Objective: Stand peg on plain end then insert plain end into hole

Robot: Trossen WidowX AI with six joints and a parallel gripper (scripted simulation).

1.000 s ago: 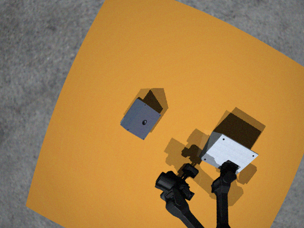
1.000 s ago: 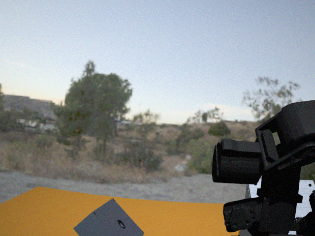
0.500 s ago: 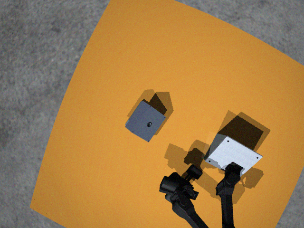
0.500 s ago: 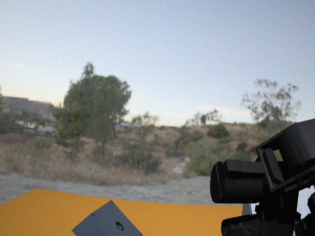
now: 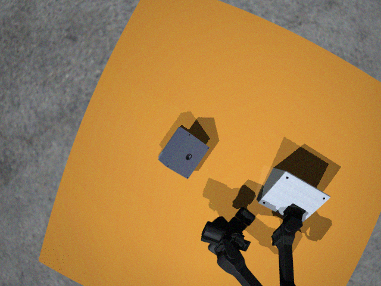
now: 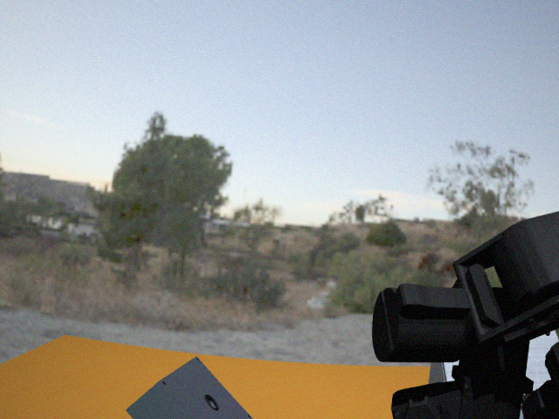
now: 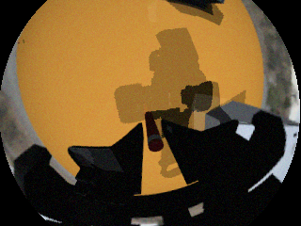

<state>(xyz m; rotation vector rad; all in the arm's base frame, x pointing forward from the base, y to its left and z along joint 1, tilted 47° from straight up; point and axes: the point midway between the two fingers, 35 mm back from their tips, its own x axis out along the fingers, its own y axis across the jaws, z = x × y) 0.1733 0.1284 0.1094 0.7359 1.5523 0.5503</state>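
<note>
Evidently, the orange table [image 5: 122, 199] [image 6: 315, 388] [image 7: 85, 71] spreads beneath the end effector and runs well past it on every side seen from above. The working arm [image 5: 246, 273] reaches in from the near edge of the top view, its last section turned down toward the table. A second black linkage [image 5: 286, 258] stands to the end effector's right, its tip over a pale block [image 5: 295, 190] [image 6: 539, 353] [image 7: 284, 162]. That block, sloped-topped with dark dots near its corners, sits just beside the end effector on its right.

Ahead of the end effector and well apart from it is the slate panel [image 5: 181, 148] [image 6: 180, 392] [image 7: 204, 5], tilted. Its face bears one round hole [image 5: 189, 156] [image 6: 210, 401], dark inside and ringed; the peg is elsewhere, so the hole does not hold it.

The gripper [image 5: 236, 231] [image 6: 492, 392] [image 7: 152, 123] points down, its fingers partly closed, with a narrow gap between the tips. It grips nothing firmly: orange shows on both sides of the dark red peg [image 7: 150, 126] in the wrist view. The peg appears between the fingertips, its grey-looking band near the end closer to the wrist camera. Whether its far end touches the table cannot be told.
</note>
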